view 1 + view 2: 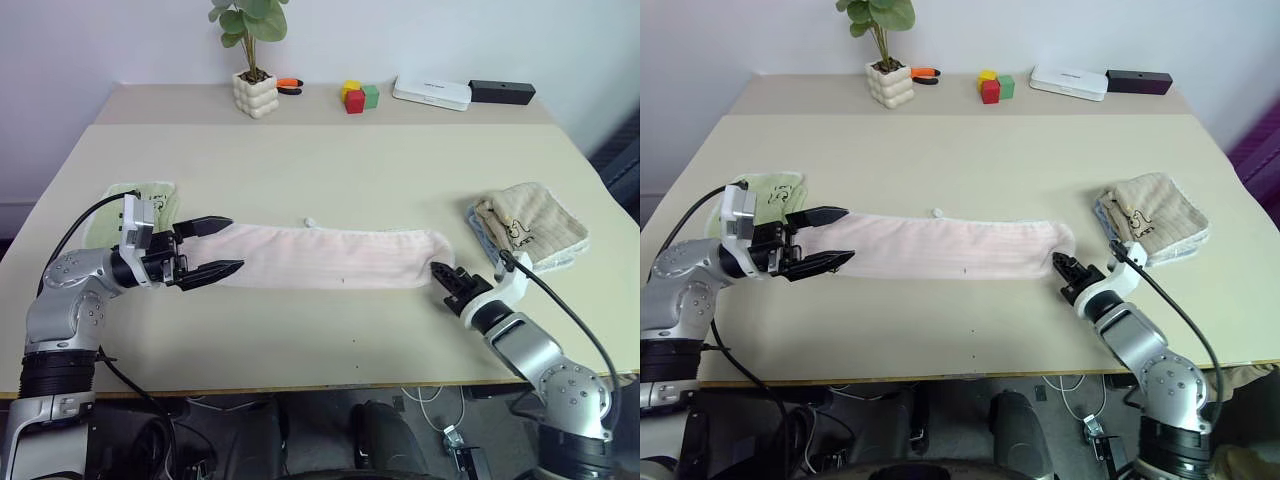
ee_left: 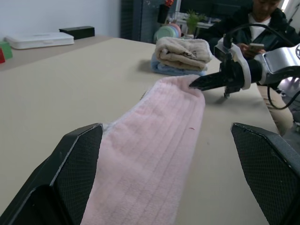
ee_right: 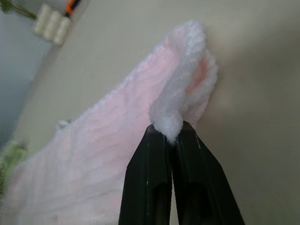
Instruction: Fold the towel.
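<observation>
The pale pink towel lies as a long folded strip across the table, running left to right. At its left end my left gripper points along the strip with its fingers wide open, one on each side of the cloth end. My right gripper is at the right end, shut on a pinch of the towel's edge, which bulges up just above the black fingertips.
A folded beige towel on a blue cloth lies right of the pink strip. A light green towel lies behind my left arm. A potted plant, coloured blocks and white and black boxes line the far edge. A person sits beyond the table.
</observation>
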Available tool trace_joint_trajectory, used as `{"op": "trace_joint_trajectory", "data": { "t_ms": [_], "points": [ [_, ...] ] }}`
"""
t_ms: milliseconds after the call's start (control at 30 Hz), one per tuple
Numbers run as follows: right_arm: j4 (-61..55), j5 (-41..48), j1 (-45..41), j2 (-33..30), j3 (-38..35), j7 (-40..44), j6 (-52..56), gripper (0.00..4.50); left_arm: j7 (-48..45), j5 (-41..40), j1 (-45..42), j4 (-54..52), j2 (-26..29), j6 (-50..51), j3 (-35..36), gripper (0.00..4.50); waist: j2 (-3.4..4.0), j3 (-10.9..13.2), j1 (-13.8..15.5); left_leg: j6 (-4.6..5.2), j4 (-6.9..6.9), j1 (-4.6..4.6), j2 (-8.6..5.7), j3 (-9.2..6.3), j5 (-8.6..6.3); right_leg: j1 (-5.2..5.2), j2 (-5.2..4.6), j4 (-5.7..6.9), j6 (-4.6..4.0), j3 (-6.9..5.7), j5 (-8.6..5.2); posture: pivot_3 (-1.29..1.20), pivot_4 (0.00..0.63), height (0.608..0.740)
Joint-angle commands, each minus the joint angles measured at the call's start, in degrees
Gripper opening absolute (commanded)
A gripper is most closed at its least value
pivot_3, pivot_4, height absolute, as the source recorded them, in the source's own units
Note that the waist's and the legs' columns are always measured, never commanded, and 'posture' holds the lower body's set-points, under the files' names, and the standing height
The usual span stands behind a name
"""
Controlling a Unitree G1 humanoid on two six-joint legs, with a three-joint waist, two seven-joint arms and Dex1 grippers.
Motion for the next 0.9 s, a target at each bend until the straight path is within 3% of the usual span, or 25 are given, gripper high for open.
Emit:
{"op": "trace_joint_trajectory", "data": {
  "t_ms": [33, 200, 333, 533, 700, 900],
  "points": [
    [-1.76, -6.8, -0.71, -6.29, 0.56, 7.39, -1.43, 0.02, -0.02, -0.64, -0.65, -0.03, 0.15, -1.29, 1.22, 4.5, -0.01, -0.01, -0.07, 0.0, 0.0, 0.0, 0.01, -0.01, 0.0, 0.0, 0.02, 0.0, 0.0, 0.0, 0.0, 0.0, 0.15, 0.735],
    [-3.75, -15.89, 0.31, -16.3, 3.81, 18.89, -2.98, 0.02, -0.22, 0.09, -2.04, 2.1, -0.01, -2.65, 0.79, 4.5, 0.0, 0.0, -0.05, 0.0, -0.03, 0.0, 0.04, -0.02, 0.0, -0.03, 0.07, 0.02, 0.12, -0.01, 0.06, 0.0, 0.15, 0.735],
    [-7.35, -24.26, -1.15, -19.98, 8.87, 23.99, -6.71, 0.02, -0.22, 0.31, -2.45, 2.79, -0.35, -3.42, 0.22, 4.5, -0.01, -0.01, -0.05, 0.0, -0.02, 0.0, 0.03, -0.02, 0.0, -0.03, 0.05, 0.01, 0.12, -0.02, 0.06, 0.0, 0.15, 0.735],
    [-11.89, -26.77, -7.47, -18.6, 12.56, 25.53, -4.9, 0.02, 0.39, 0.54, -2.12, 2.66, -0.48, -3.88, 0.36, 4.5, -0.01, -0.01, -0.05, 0.0, -0.02, 0.0, 0.03, -0.01, 0.0, -0.05, 0.06, 0.0, 0.13, -0.02, 0.07, 0.0, 0.15, 0.735],
    [-15.05, -30.26, -11.6, -17.0, 21.5, 28.36, -3.42, 0.02, 1.03, 0.38, -1.72, 2.11, -0.68, -4.0, 0.45, 4.5, -0.02, -0.01, 0.03, 0.0, -0.01, -0.02, 0.03, -0.02, 0.0, -0.04, 0.05, 0.0, 0.12, -0.03, 0.06, 0.0, 0.15, 0.735],
    [-10.09, -35.43, -17.74, -9.14, 30.14, 29.21, -3.6, 0.02, 1.79, -0.29, -0.57, -0.23, -1.3, -3.43, 0.22, 4.5, -0.02, -0.01, -0.1, 0.0, 0.02, -0.03, 0.03, -0.01, 0.0, -0.06, 0.05, 0.02, 0.12, -0.03, 0.07, 0.0, 0.15, 0.735]
  ]
}}
